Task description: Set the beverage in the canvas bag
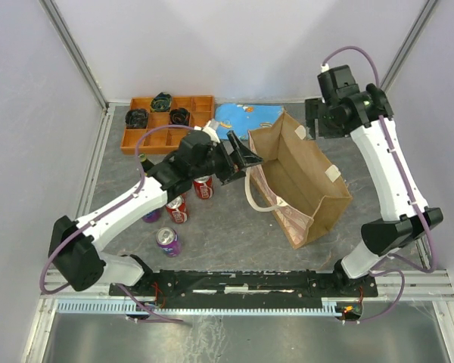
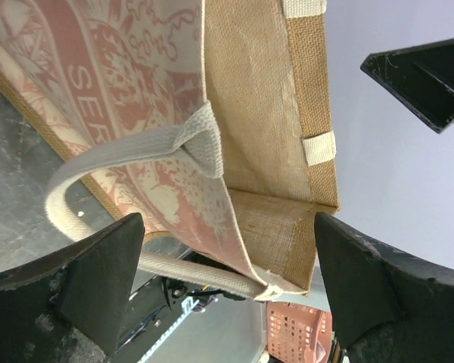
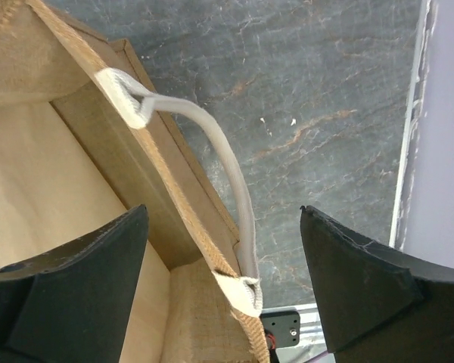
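While the left tool and right tool gape empty beside the canvas bag, a red soda can stands on the worktop nearby. It is likely light, rigid and slick, best pinched mid-body.

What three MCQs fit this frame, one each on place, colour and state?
1. Where do the red cans stand relative to the canvas bag?
A. Inside it
B. On the table, to its left in the top view
C. On the table, to its right in the top view

2. What colour is the compartment tray at the far side?
A. Orange
B. Green
C. White

3. The left gripper is:
A. Open and empty
B. Shut on a can
C. Shut on the bag's handle

Answers:
1 B: both red cans stand on the table outside the bag, on its left.
2 A: the top view shows the tray is orange.
3 A: the left wrist view shows its fingers wide apart, gripping nothing.
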